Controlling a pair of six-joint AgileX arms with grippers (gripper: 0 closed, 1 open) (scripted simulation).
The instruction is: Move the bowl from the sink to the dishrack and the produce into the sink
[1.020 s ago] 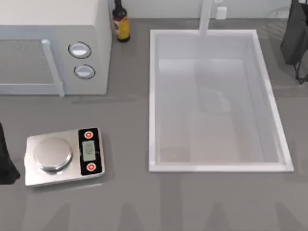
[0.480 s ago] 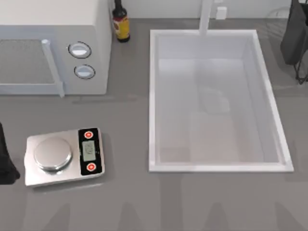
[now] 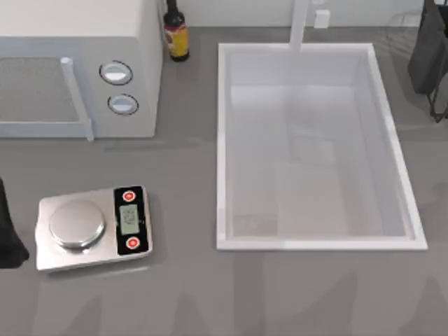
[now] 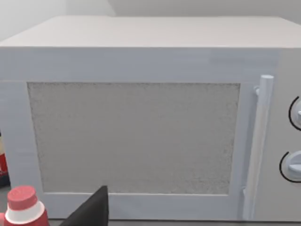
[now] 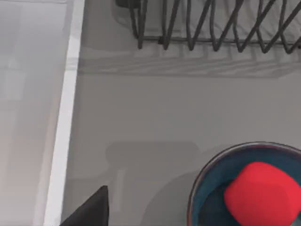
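Note:
The white sink [image 3: 220,140] fills the middle right of the table, its basin bare and its faucet [image 3: 299,24] at the far rim. In the right wrist view the deep blue bowl [image 5: 214,188] stands on the grey counter, apart from the sink's rim [image 5: 63,132]. The red produce [image 5: 258,195] lies inside the bowl. The dishrack's [image 5: 211,28] dark wires stand farther off on the same counter. My right arm [image 3: 428,52] hangs out of the top view. My left arm [image 3: 7,234] is parked at the left edge.
A white microwave [image 3: 77,66] stands at the back left, with a dark bottle [image 3: 176,31] beside it. A silver scale [image 3: 91,227] sits at the front left. A red-capped bottle [image 4: 21,207] shows in front of the microwave [image 4: 141,132].

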